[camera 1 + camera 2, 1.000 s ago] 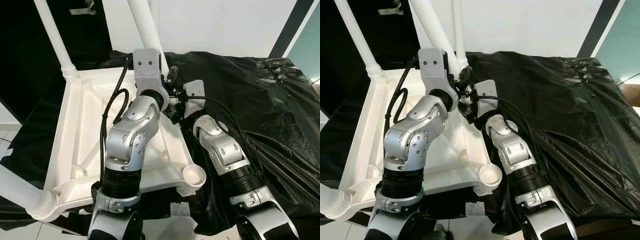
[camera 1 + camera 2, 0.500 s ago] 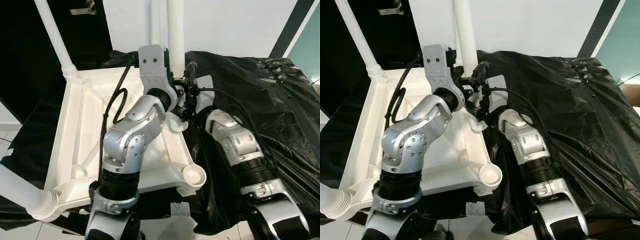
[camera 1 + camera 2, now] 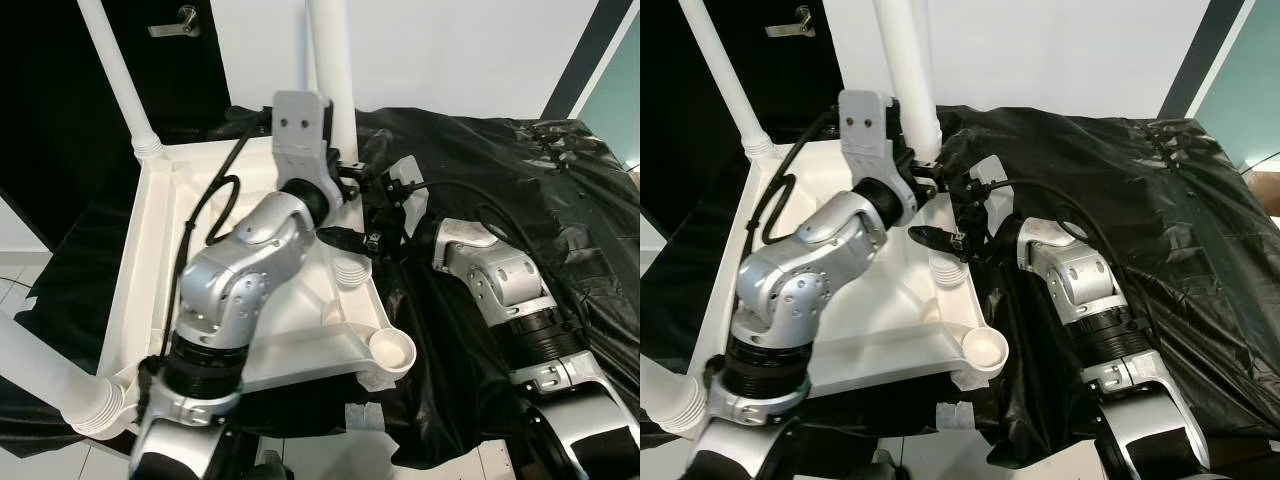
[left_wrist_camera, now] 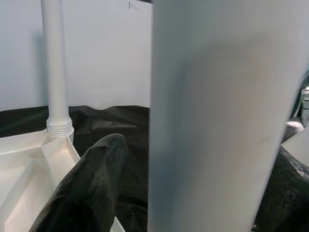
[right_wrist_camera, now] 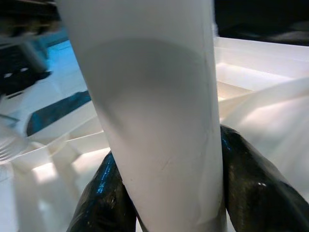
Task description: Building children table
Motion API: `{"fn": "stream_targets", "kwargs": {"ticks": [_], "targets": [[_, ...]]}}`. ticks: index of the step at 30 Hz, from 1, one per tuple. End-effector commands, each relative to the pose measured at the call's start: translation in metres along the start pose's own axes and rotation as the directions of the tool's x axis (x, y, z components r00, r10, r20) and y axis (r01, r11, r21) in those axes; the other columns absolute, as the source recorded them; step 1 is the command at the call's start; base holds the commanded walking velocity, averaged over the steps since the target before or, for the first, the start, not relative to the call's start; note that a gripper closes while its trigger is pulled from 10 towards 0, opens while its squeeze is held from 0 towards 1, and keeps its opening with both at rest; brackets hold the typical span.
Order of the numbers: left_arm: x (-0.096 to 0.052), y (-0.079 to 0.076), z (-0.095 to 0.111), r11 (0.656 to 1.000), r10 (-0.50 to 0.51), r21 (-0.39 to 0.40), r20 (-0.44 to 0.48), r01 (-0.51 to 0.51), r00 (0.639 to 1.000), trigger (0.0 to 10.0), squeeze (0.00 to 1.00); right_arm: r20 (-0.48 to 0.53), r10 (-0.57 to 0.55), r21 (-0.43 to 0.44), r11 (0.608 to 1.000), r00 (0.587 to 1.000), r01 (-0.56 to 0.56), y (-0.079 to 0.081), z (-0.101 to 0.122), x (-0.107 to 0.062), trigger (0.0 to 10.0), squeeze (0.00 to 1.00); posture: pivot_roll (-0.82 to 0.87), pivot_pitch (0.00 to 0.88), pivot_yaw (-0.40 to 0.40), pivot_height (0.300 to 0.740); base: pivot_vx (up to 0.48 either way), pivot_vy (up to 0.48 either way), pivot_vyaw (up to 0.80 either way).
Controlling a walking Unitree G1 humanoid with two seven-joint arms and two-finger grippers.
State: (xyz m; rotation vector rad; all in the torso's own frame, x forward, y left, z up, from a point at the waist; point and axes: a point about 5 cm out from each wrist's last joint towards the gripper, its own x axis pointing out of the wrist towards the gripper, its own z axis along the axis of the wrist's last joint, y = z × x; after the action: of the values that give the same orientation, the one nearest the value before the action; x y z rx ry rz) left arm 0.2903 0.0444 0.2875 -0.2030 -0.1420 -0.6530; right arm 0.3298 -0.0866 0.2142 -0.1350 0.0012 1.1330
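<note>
Right hand (image 3: 940, 215) gripping table leg (image 3: 905, 80), black sheet (image 3: 1160, 210) below

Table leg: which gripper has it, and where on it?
Only the right gripper: it clamps the white table leg on its lower shaft, above the upturned tabletop.

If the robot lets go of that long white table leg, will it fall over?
Probably. The white leg is tall and thin, held upright by the right claw. It looks stiff, smooth plastic, so it could slip, and likely rolls once down.
</note>
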Motion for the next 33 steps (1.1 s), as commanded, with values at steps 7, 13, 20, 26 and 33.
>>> {"fn": "stream_targets", "kwargs": {"ticks": [7,13,20,26,33], "targets": [[-0.015,-0.03,0.007,0.827,-0.562,0.014,0.009,0.561,0.827,0.0,0.0,-0.02,0.097,-0.059,0.993,0.995,-0.098,0.003,0.009,-0.005,10.0,0.0,0.15,0.0,0.021,0.74,0.0,0.0,0.0],[-0.014,-0.03,0.009,0.83,-0.558,0.008,0.025,0.558,0.829,0.0,0.0,-0.014,0.088,-0.046,0.995,0.996,-0.088,0.004,0.01,-0.004,10.0,0.0,0.15,0.0,0.022,0.74,0.0,0.0,0.0],[-0.011,-0.032,0.008,0.845,-0.534,0.004,0.033,0.535,0.845,0.0,0.0,0.021,0.077,-0.007,0.997,0.997,-0.076,0.006,0.016,0.0,10.0,1.0,0.16,0.0,0.021,0.74,0.0,0.0,0.0],[0.001,-0.027,0.009,0.915,-0.402,-0.008,0.052,0.403,0.914,10.0,0.0,-0.004,0.014,-0.02,1.0,1.0,-0.014,0.003,0.016,0.004,10.0,0.95,0.16,0.002,0.014,0.74,0.0,0.0,0.0],[0.018,-0.015,0.008,0.975,-0.214,-0.046,0.053,0.216,0.975,10.0,0.0,-0.035,-0.158,-0.018,0.987,0.987,0.157,0.0,0.008,0.022,10.0,0.0,0.16,0.007,0.008,0.74,0.0,0.0,0.0]]}}
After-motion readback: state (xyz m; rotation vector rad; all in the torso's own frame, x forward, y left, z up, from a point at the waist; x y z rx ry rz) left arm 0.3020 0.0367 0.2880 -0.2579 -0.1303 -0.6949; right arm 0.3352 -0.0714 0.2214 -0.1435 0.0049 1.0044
